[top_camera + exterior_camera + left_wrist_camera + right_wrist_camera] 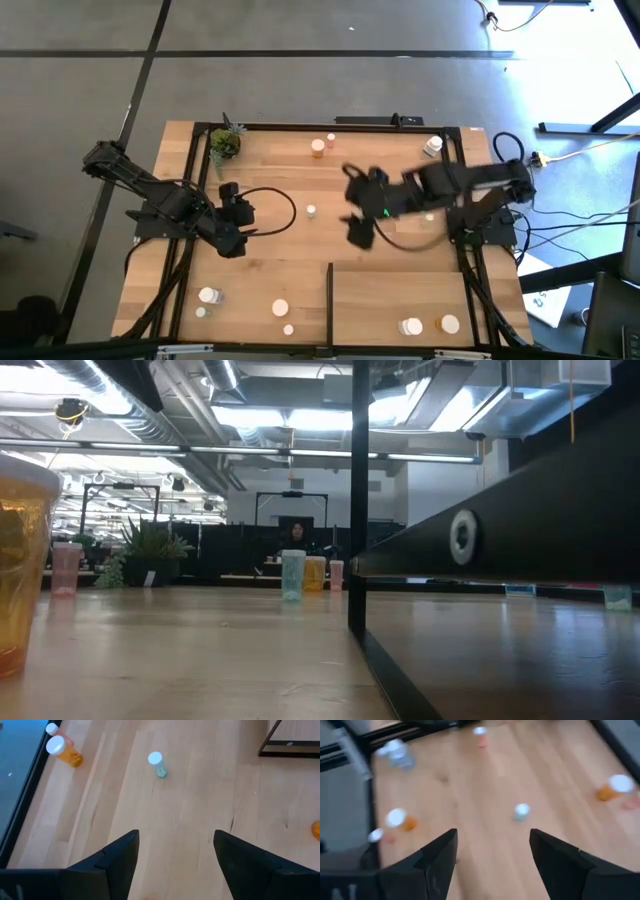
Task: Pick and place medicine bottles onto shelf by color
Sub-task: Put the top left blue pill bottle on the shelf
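Medicine bottles with white caps stand scattered on the wooden table. A small pale green bottle (pixel 311 211) (pixel 156 763) (pixel 521 811) stands upright at the table's middle. An orange bottle (pixel 318 147) (pixel 63 750) is near the far edge and a white one (pixel 432 146) at the far right. Two bottles (pixel 411 326) (pixel 449 323) stand on the shelf (pixel 400 295) at the near right. My left gripper (pixel 235 238) (pixel 175 855) is open, left of the green bottle. My right gripper (pixel 358 232) (pixel 492 852) hovers open to that bottle's right. Neither touches anything.
A small potted plant (pixel 225 143) stands at the far left corner. Several more bottles (pixel 208 295) (pixel 280 308) stand near the front left. The shelf's thin black strip (pixel 330 298) (pixel 357 510) rises between them and the shelf. Bare wood lies around the green bottle.
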